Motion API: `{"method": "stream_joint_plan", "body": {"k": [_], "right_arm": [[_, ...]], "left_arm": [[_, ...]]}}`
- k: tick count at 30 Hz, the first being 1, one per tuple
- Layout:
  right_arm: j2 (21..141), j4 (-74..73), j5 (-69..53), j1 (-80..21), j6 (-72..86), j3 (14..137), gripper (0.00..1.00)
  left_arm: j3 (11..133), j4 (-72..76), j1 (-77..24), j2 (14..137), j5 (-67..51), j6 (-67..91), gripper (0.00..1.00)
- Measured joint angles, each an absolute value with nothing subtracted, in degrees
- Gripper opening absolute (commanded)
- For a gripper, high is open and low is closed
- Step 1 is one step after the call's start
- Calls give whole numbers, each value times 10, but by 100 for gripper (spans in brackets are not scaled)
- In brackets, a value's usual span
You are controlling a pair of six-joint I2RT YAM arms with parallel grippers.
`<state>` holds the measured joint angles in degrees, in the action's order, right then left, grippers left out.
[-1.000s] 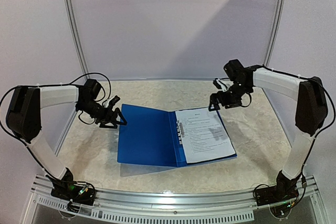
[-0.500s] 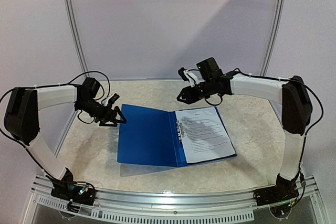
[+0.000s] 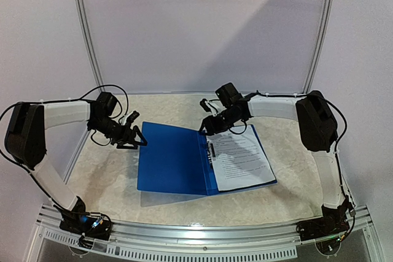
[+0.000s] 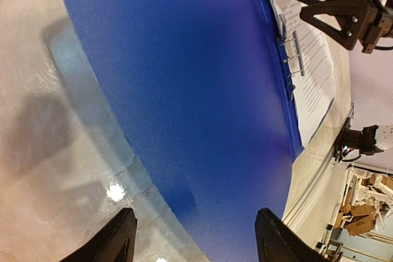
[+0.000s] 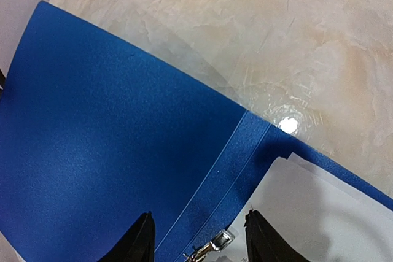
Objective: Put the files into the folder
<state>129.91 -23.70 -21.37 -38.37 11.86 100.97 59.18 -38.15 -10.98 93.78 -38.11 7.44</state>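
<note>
Right arm (image 3: 276, 107) reaches leftward, claw (image 3: 204, 129) spread above the folder's (image 3: 172, 157) spine.

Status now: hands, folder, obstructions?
Left hand open at far left corner of folder; right hand open above the clip. Folder open flat, files on its right half. Nothing in the way.

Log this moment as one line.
folder: open flat | files: on right leaf | left pincer: open, at left cover's edge | right pincer: open, above clip
</note>
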Motion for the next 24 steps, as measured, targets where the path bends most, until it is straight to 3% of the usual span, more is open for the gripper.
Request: {"method": "stream_joint_plan", "body": {"k": [8,24], "right_arm": [[1310,-275,-219,-384,115,1010,58],[1329,-296,-272,-384,118,1032,55]], "left_arm": [[592,-380,-110,938,-382,76,68],[592,-376,-110,938,-382,76,68]]}}
